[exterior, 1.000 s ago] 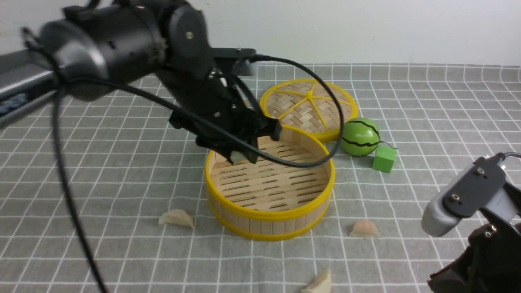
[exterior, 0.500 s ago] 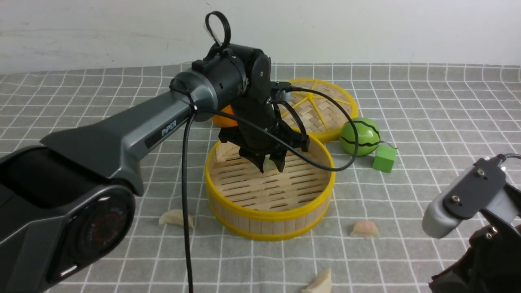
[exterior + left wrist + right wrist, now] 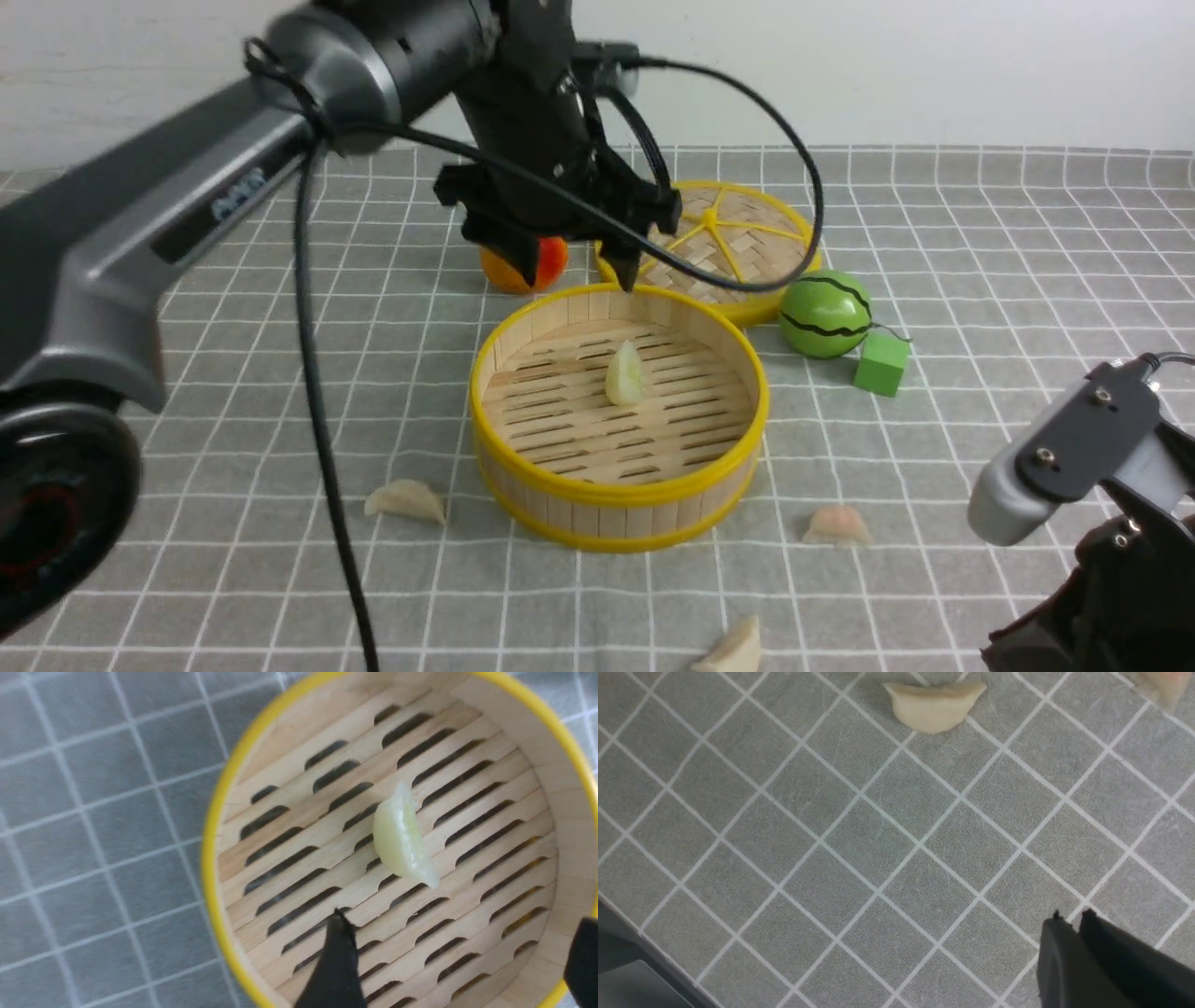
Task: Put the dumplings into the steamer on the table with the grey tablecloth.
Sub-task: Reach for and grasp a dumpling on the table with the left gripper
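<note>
The steamer point(image 3: 616, 492) stands mid-table on the grey tablecloth point(image 3: 980, 243). One pale dumpling point(image 3: 625, 375) lies free on its slatted floor, as the left wrist view confirms: dumpling point(image 3: 404, 842), steamer rim point(image 3: 210, 826). My left gripper point(image 3: 573, 277) hovers open above the steamer's far rim, empty point(image 3: 460, 917). Three dumplings lie on the cloth: one front left point(image 3: 404, 500), a pinkish one front right point(image 3: 836, 525), one at the near edge point(image 3: 733, 647). My right gripper point(image 3: 1071, 914) is shut and empty above bare cloth, away from a dumpling point(image 3: 934, 703).
The flat woven lid point(image 3: 709, 238) lies behind the steamer. A green watermelon ball point(image 3: 826, 315) and a green cube point(image 3: 880, 364) sit to its right. An orange fruit point(image 3: 553, 257) shows behind the left fingers. The right wrist housing point(image 3: 1074, 457) fills the near right corner.
My left gripper has opened and let the dumpling drop onto the steamer floor, then lifted up and back towards the far rim. The right arm has not moved.
</note>
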`<control>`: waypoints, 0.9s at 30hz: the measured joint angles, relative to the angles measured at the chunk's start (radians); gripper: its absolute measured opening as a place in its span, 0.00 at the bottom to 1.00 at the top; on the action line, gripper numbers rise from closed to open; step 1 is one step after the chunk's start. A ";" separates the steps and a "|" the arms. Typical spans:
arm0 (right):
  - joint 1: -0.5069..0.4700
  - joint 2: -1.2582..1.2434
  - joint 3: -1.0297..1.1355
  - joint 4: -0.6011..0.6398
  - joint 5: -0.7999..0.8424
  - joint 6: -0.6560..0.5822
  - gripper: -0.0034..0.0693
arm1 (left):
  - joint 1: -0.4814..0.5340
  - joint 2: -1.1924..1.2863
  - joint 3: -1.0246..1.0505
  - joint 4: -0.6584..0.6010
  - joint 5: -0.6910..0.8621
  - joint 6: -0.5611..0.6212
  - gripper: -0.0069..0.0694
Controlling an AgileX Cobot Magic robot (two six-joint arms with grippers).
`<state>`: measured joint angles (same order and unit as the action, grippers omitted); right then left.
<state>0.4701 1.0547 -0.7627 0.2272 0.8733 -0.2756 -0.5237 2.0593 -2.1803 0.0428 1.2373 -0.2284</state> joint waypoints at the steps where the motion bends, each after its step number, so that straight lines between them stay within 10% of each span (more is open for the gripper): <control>1: 0.000 0.000 0.000 0.001 0.000 0.000 0.12 | 0.001 -0.038 0.012 0.024 0.001 0.006 0.84; 11: 0.000 0.001 0.000 0.010 -0.004 0.000 0.13 | 0.208 -0.323 0.432 -0.023 0.002 0.122 0.81; 27: 0.000 0.001 0.000 0.031 -0.012 0.000 0.15 | 0.280 -0.288 0.865 -0.180 -0.334 0.871 0.76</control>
<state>0.4701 1.0558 -0.7627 0.2582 0.8613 -0.2756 -0.2434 1.7715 -1.3152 -0.1371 0.9030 0.6423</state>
